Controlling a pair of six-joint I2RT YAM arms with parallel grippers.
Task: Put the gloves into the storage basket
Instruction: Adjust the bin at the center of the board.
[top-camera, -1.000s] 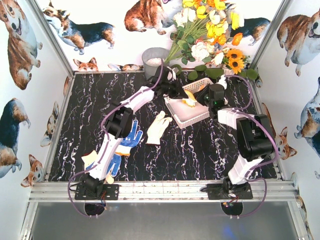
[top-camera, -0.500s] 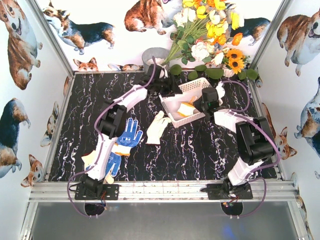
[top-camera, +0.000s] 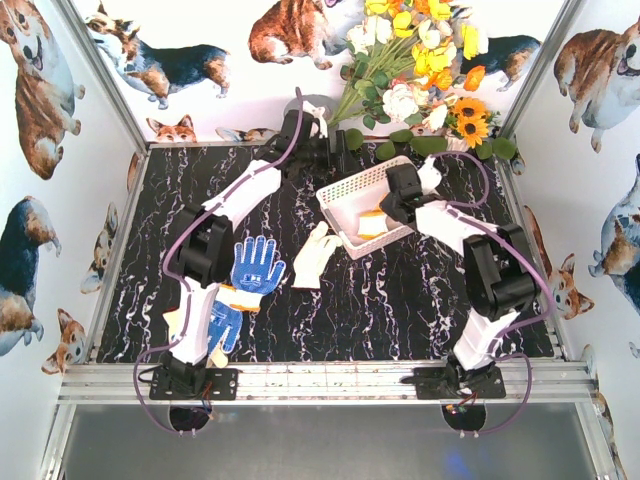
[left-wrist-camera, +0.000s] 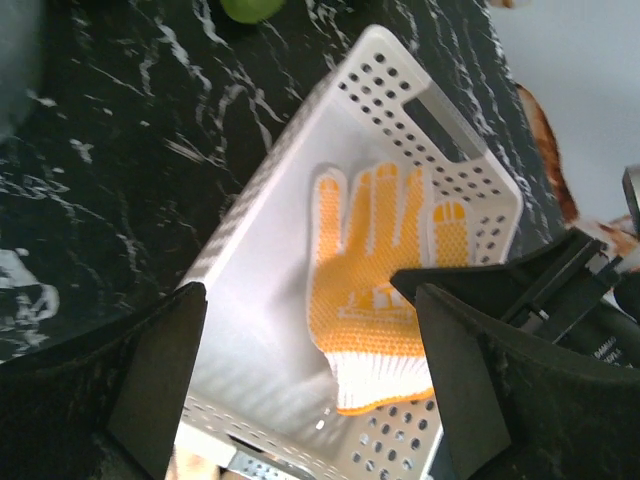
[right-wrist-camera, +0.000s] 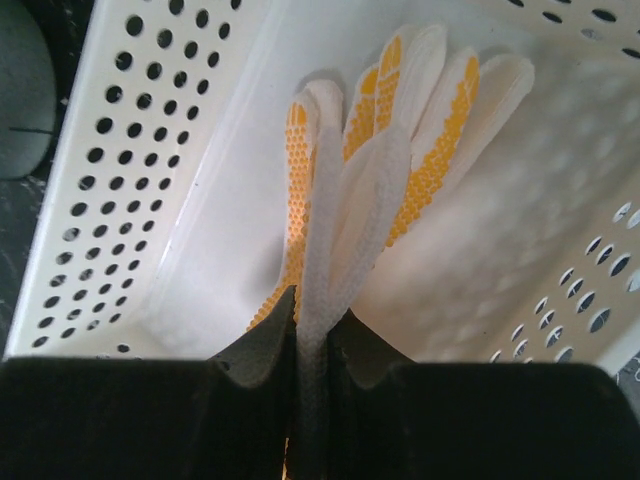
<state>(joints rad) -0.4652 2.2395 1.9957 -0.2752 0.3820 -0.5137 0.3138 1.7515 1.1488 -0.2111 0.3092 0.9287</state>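
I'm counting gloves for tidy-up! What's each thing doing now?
White perforated plastic basket: holds one glove.
Yellow-dotted knit glove: in the basket, palm up, pinched.
Left hand: open, empty, just beyond the basket's far edge.
Right hand: shut on the yellow-dotted glove.
White knit glove: on the black marbled table, outside the basket.
Blue dotted knit glove: on the table, outside.
Second blue glove: on the table too.

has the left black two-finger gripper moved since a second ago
Yes: the left gripper drew back toward the far wall, farther from the loose white knit glove.
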